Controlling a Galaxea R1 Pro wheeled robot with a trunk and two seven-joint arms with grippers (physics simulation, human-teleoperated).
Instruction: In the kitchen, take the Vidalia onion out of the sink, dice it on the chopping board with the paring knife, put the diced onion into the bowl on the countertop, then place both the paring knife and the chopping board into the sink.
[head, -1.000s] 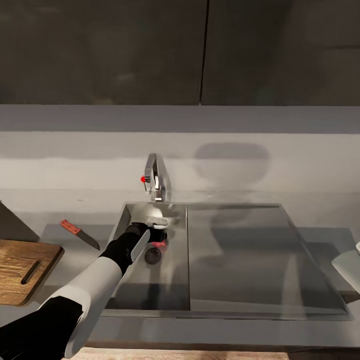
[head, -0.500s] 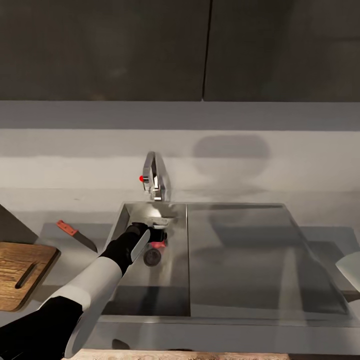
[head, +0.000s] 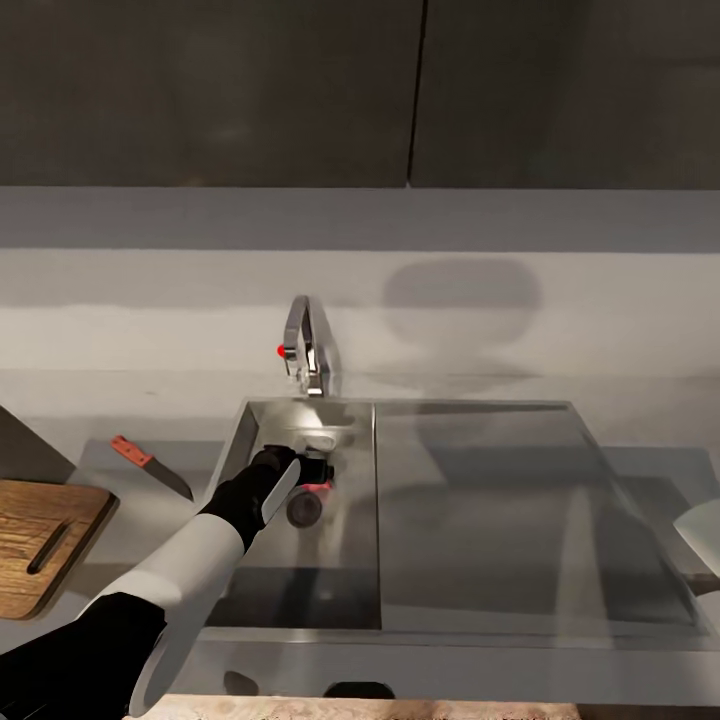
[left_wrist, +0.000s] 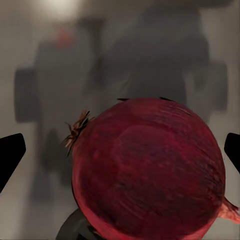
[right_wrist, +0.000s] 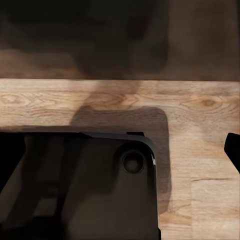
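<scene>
Inside sink, open left gripper brackets onion.

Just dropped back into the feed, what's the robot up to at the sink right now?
The left arm reaches down into the sink, its left gripper over the onion by the drain. In the left wrist view the dark red onion sits between the open fingers, which stand clear of it on both sides, so it isn't gripped yet. The chopping board and paring knife lie untouched on the countertop, left of the sink. The bowl sits at the right edge.
</scene>
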